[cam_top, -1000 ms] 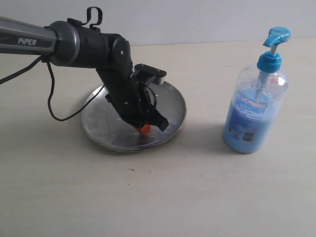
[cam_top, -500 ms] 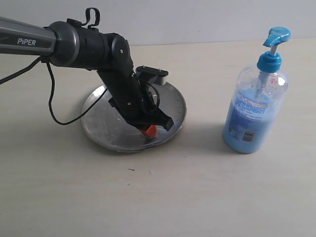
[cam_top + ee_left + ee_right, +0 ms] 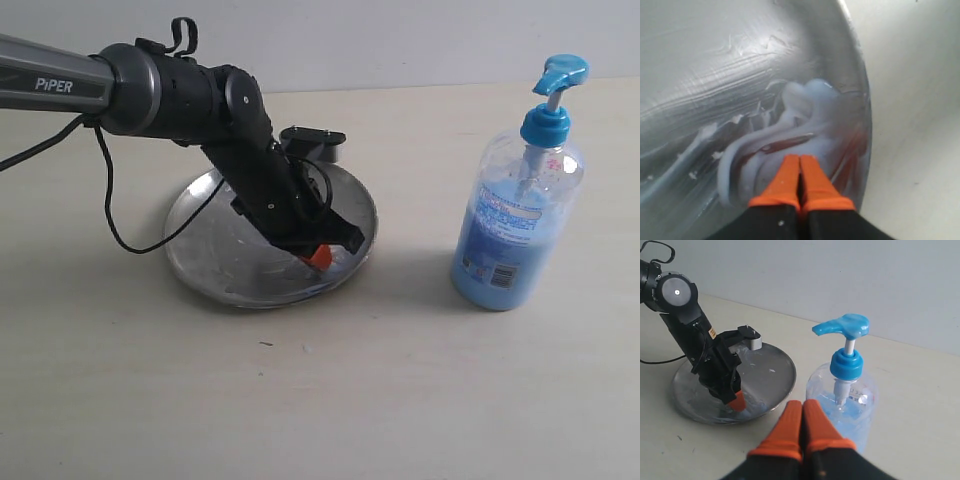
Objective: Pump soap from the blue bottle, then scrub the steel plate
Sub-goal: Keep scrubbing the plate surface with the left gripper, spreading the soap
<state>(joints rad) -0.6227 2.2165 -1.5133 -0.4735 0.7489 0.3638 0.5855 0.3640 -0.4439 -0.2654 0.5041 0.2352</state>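
Near plate's right rim, centre-left of frame: left end effector (image 3: pixel 318 256), tips pressed together, empty, down in the soap (image 3: pixel 805 107).
Risk: a push this close to the edge could tip or skid the steel plate (image 3: pixel 200 255).
Plate look: shiny, streaked pale blue.
Right end effector (image 3: pixel 801 412): tips together, beside the blue bottle (image 3: pixel 515 215).

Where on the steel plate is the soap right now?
In the left wrist view the soap lies smeared inside the steel plate near its rim, at the left gripper's shut tips.
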